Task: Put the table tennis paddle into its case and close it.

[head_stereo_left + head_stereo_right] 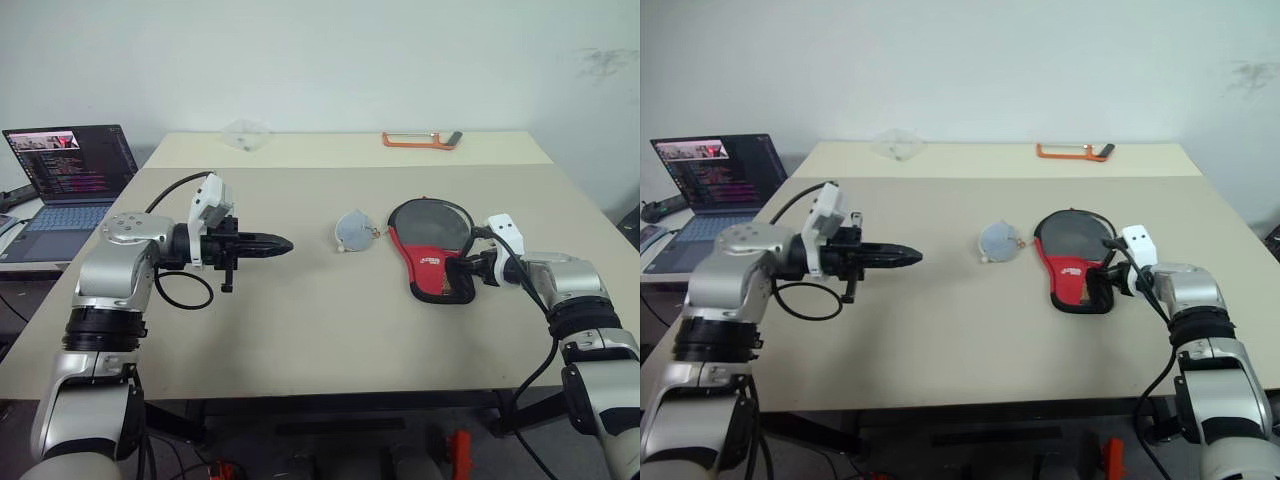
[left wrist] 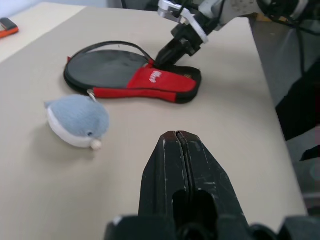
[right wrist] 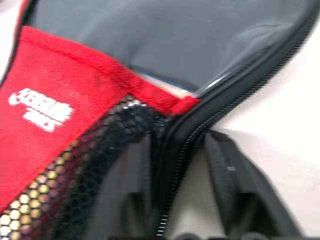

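The case lies flat on the table right of centre, its red lower part with the white logo towards me. The round upper part is unzipped, and the table tennis paddle's black face shows inside it; the handle is hidden under the red fabric. My right gripper sits at the case's lower right rim, with the black zip edge clamped between its fingers beside the mesh panel. My left gripper hangs shut and empty above the table left of centre, pointing towards the case.
A small blue-grey plush whale lies just left of the case. An open laptop stands off the table's left side. On the far table lie an orange hacksaw and a clear plastic piece.
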Controlling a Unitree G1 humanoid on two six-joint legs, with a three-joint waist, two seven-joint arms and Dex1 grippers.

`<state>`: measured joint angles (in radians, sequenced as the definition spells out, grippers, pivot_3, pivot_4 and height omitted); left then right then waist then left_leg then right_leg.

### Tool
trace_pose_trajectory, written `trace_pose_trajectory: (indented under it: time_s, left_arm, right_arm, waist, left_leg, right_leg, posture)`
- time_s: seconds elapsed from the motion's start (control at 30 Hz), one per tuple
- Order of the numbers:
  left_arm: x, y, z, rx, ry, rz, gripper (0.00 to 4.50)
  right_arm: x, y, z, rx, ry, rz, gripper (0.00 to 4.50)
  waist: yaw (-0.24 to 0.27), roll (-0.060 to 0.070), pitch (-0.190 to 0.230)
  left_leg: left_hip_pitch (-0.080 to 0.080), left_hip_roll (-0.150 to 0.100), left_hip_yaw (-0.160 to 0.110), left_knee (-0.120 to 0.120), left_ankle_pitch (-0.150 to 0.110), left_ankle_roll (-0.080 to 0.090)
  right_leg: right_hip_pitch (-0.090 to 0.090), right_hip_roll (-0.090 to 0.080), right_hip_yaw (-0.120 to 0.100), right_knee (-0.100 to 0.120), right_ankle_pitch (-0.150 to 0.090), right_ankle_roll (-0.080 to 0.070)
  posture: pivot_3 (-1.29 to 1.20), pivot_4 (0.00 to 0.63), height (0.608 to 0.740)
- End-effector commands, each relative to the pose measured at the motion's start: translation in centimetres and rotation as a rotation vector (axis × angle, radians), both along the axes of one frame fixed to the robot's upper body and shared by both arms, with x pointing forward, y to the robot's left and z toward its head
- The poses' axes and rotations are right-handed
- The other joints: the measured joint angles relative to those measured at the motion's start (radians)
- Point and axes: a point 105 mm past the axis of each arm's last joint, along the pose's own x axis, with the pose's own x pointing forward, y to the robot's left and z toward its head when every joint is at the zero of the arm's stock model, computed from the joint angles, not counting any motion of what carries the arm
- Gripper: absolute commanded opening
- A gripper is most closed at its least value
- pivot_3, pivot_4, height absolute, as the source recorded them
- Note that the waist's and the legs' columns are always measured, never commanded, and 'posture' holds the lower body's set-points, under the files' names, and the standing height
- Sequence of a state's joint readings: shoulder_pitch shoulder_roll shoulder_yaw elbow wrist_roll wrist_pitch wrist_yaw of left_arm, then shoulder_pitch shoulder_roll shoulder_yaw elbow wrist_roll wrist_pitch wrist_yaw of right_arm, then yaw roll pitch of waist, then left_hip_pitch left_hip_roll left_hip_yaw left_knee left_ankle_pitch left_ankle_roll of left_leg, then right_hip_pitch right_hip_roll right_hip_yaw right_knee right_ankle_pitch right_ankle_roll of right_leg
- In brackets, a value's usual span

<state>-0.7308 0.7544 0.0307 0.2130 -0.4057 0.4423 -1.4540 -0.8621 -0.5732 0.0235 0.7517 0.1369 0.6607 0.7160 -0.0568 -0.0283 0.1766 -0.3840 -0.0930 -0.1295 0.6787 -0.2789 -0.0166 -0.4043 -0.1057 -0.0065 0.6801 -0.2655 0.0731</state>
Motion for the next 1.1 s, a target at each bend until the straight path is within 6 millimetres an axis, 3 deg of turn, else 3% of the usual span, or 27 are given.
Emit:
trace_pose_trajectory:
  time_s: [0.03,0.07,0.23,0.37,0.63,0.9,1.1]
  left_arm:
    - [-1.1,0.0,1.2,-0.001,-0.027,-0.029,0.00]
    - [-1.3,0.0,1.2,0.001,-0.018,-0.033,0.00]
    - [-3.8,0.4,0.3,0.053,0.051,-0.097,0.00]
    - [-4.7,1.4,0.2,0.104,0.089,-0.082,0.00]
    - [-5.9,0.1,1.3,0.097,0.098,-0.126,0.00]
    - [-7.0,0.5,0.5,0.101,0.154,-0.134,0.00]
    - [-7.5,1.4,-0.7,0.121,0.200,-0.155,0.00]
  right_arm:
    - [-0.2,1.0,-1.6,0.018,0.057,0.014,0.33]
    - [-0.1,1.4,-1.4,0.035,0.052,0.021,0.04]
    - [0.2,6.0,1.4,0.202,0.022,0.133,0.02]
    - [-0.5,9.3,2.5,0.285,0.025,0.211,0.02]
    - [-4.3,15.5,1.9,0.333,0.074,0.396,0.02]
    - [-10.4,17.8,-0.3,0.345,0.174,0.518,0.02]
    - [-13.4,17.3,-1.0,0.331,0.217,0.534,0.02]
  waist:
    - [-0.002,0.000,0.000]
    - [-0.003,0.000,0.000]
    - [-0.028,0.000,0.000]
    - [-0.034,0.000,0.000]
    - [-0.025,0.001,0.001]
    - [-0.024,0.001,0.001]
    - [-0.023,0.001,0.001]
  left_leg:
    - [0.001,0.000,0.000,0.000,0.000,0.000]
    - [0.002,0.000,0.000,-0.001,0.000,0.000]
    - [0.002,0.004,0.002,-0.002,-0.001,0.001]
    - [0.002,0.013,0.010,-0.003,-0.002,-0.002]
    - [0.001,0.017,0.017,-0.003,-0.005,-0.001]
    - [-0.001,0.018,0.020,-0.005,-0.007,-0.002]
    - [0.000,0.018,0.021,-0.007,-0.007,-0.002]
  right_leg:
    - [0.000,0.000,0.001,0.000,0.000,0.000]
    - [0.000,0.000,0.001,0.001,0.000,-0.001]
    - [-0.001,0.004,0.004,0.001,0.002,-0.003]
    - [-0.006,0.011,0.013,0.000,0.003,-0.005]
    - [-0.011,0.017,0.020,0.000,0.004,-0.006]
    - [-0.016,0.018,0.023,0.000,0.003,-0.006]
    - [-0.016,0.018,0.023,0.000,0.003,-0.006]
  posture:
    - [0.00,0.150,0.740]
    - [0.00,0.150,0.740]
    - [0.00,0.150,0.740]
    - [0.00,0.150,0.740]
    - [0.00,0.150,0.740]
    - [0.00,0.150,0.740]
    - [0.00,0.150,0.740]
